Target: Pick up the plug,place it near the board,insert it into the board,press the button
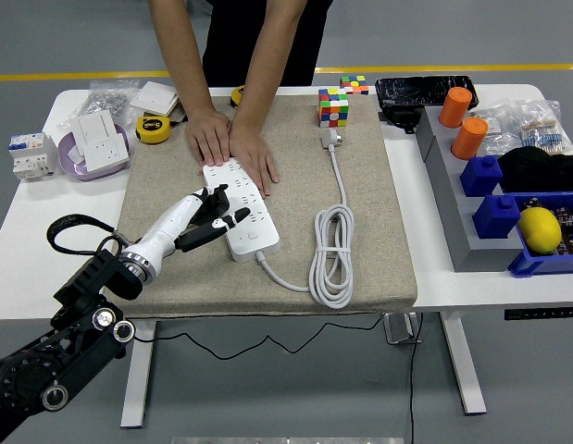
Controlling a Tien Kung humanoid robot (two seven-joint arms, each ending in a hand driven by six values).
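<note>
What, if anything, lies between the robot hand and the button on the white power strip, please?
Nothing visible does. The left robot hand reaches over the white power strip from its left edge, and the button near the cable end lies uncovered; the person's hands press only the strip's far end.
</note>
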